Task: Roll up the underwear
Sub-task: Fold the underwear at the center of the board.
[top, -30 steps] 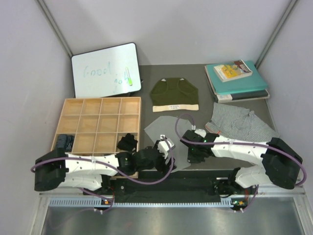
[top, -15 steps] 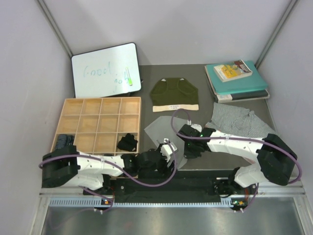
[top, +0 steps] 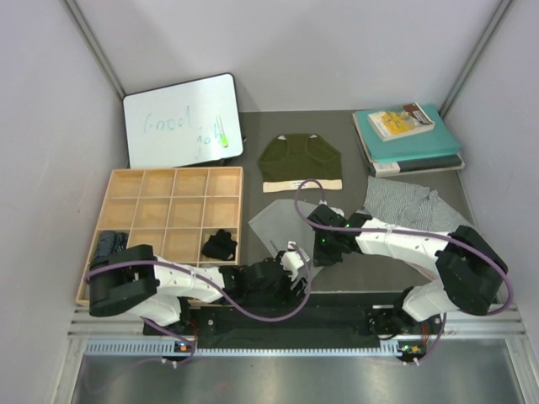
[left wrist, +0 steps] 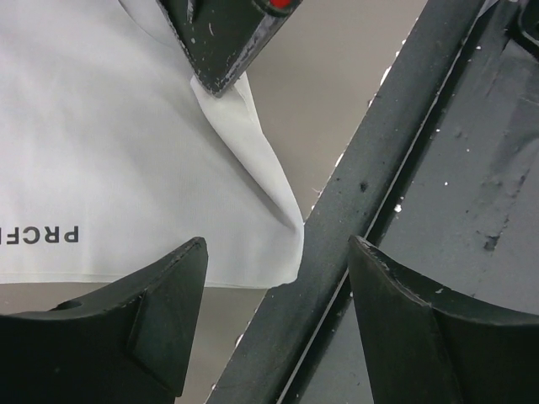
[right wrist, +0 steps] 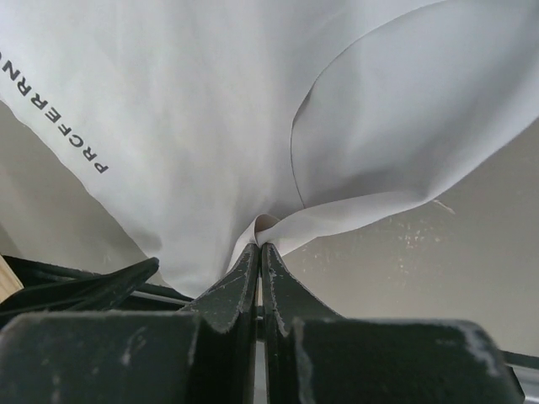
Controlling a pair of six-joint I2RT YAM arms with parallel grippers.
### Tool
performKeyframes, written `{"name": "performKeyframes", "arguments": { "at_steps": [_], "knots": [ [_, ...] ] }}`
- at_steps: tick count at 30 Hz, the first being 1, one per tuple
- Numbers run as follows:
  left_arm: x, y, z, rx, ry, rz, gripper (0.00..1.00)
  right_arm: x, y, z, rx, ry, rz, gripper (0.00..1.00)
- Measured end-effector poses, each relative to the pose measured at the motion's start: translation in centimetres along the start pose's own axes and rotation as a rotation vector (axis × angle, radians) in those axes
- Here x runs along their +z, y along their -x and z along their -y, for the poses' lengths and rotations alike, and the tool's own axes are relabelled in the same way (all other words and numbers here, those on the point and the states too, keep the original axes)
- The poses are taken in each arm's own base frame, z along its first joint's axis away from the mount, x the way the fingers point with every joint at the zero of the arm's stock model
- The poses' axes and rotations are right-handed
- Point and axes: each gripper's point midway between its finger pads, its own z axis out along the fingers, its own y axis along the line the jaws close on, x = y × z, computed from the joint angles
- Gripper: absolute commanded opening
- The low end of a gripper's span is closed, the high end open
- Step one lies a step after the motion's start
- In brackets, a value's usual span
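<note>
Spread on the dark grey worktop [top: 354, 181], at the middle and close to the front: the plain light grey cloth underwear [top: 278, 220], with black letters printed along one border. Pinched at a raised fold near its front corner by the right tool [right wrist: 259, 251], clenched tight on the thin cloth, both fingertips pressed together. Just beside that corner: the black metal rail [left wrist: 370, 194] along the front edge. Hovering above corner and rail: the left tool [left wrist: 276, 248], released, fingers wide apart, grasping nothing.

Farther back, flat and apart from the grey one: the olive green cloth underwear with cream waistband [top: 301, 160]. To the right, crumpled: the finely grey-and-white patterned cloth underwear [top: 414, 206], near edge hidden by the right arm.

Behind it, in the far right corner: stack of teal books [top: 413, 143], with a small yellow-and-white book [top: 402, 122] on top. On the left: light wooden tray with square compartments [top: 160, 215], a small black thing [top: 221, 244] in the front right compartment, another dark thing [top: 109, 244] in the front left one. At the far left: white board with green and blue writing [top: 178, 119].
</note>
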Motion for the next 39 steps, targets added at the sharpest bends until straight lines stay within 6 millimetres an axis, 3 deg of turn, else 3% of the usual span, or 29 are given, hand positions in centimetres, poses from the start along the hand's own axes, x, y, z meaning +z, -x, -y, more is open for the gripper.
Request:
{"name": "performKeyframes", "arguments": {
  "at_steps": [16,19,23,27,39],
  "knots": [
    [1.1,-0.6,-0.5,0.0,0.035,-0.026,0.6,0.8,1.0,-0.9,0.011,0.03,-0.009,0.0],
    [1.4,-0.4,-0.5,-0.001,0.039,-0.022,0.5,0.9,1.2,-1.2,0.005,0.036,-0.009,0.0],
    [1.6,-0.3,-0.8,-0.018,0.064,-0.02,0.27,1.0,1.1,-1.2,0.002,0.036,-0.012,0.0],
    [1.6,-0.3,-1.6,-0.037,0.115,-0.03,0.15,1.0,1.2,-1.2,-0.004,0.037,-0.011,0.0],
    [1.3,0.2,-2.3,-0.083,0.193,-0.056,0.1,0.3,2.1,-2.1,-0.03,0.057,0.008,0.0]
  ]
}}
